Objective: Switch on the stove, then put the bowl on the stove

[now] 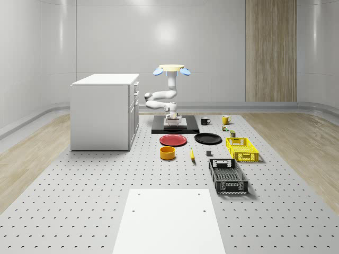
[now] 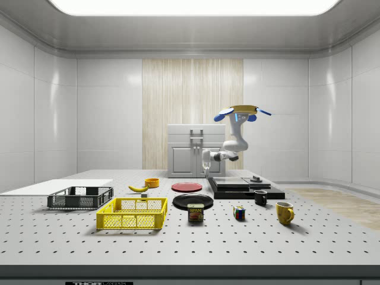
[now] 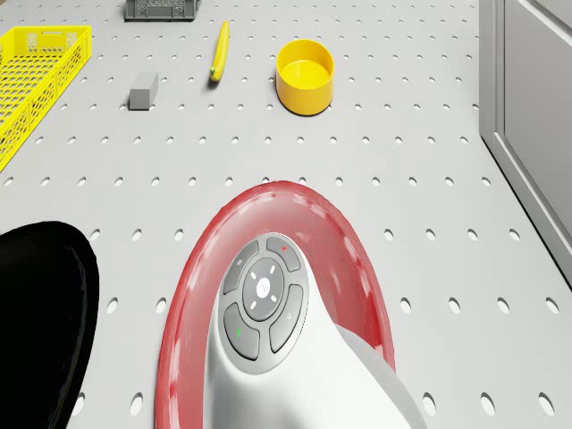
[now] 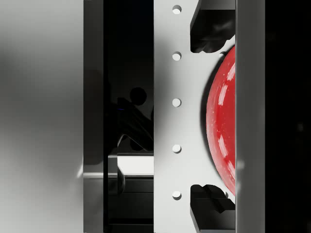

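The black stove [image 1: 175, 126] lies flat on the table, seen from the side as a dark slab [image 2: 243, 189] with a small knob [image 2: 256, 179] on top. The drone [image 1: 171, 69] hovers above it, arm bent down. My gripper [image 1: 173, 120] hangs low over the stove's front edge, and in the wrist view the gripper [image 4: 210, 119] is open, with nothing between its fingertips [image 4: 209, 29]. Below it lie the stove's glossy edge [image 4: 129, 97] and a strip of table. The yellow bowl [image 1: 168, 153] stands upright on the table in front of the red plate, also in the drone view [image 3: 305, 76].
A red plate [image 1: 173, 139] and a black plate [image 1: 207, 138] lie just in front of the stove. A banana [image 3: 219, 52], grey block [image 3: 143, 90], yellow crate [image 1: 242, 148] and black crate [image 1: 228, 176] are nearby. A white cabinet [image 1: 105, 111] stands left; two mugs [image 1: 205, 120] stand right.
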